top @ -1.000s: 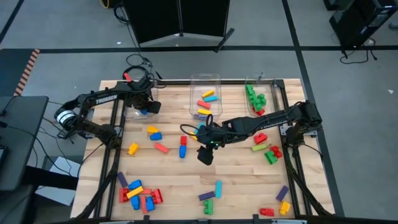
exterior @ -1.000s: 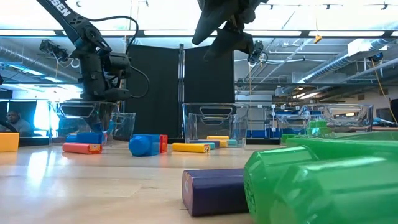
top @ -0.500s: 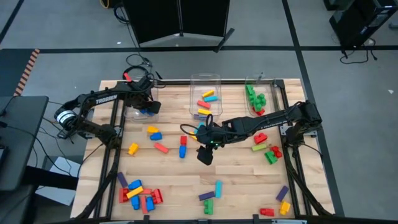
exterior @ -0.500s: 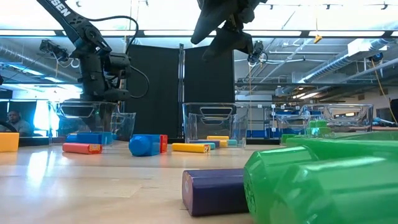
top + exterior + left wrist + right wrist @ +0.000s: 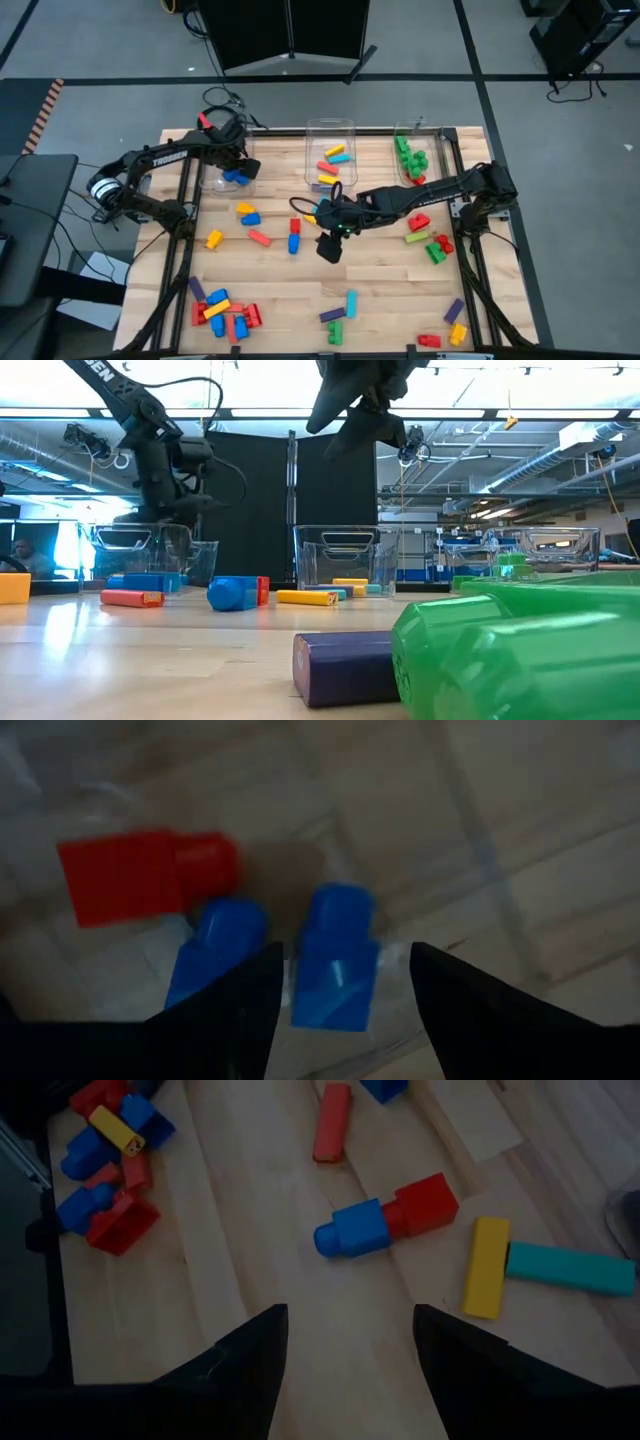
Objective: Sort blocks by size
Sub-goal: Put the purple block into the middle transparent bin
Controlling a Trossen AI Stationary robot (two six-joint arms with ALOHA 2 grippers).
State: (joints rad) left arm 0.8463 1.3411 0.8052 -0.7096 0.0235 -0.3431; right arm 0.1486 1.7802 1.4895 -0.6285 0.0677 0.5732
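Observation:
My left gripper hangs open over the clear left bin, fingers pointing down. Below it, on the bin's floor, lie two blue blocks and a red block. One blue block lies under the gap between the fingers, apart from both. My right gripper hovers open above the middle of the table, with nothing between its fingers. Just beyond it a blue-and-red block, a yellow block and a cyan block lie flat on the wood.
The middle bin holds several blocks and the right bin holds green and red ones. Loose blocks lie at the left, near left, near middle and right. Bare wood lies under my right gripper.
My left gripper has risen a little above the left bin. The blue blocks on the bin's floor, which it covered before in the high view, now show beside it. My right gripper has kept still.

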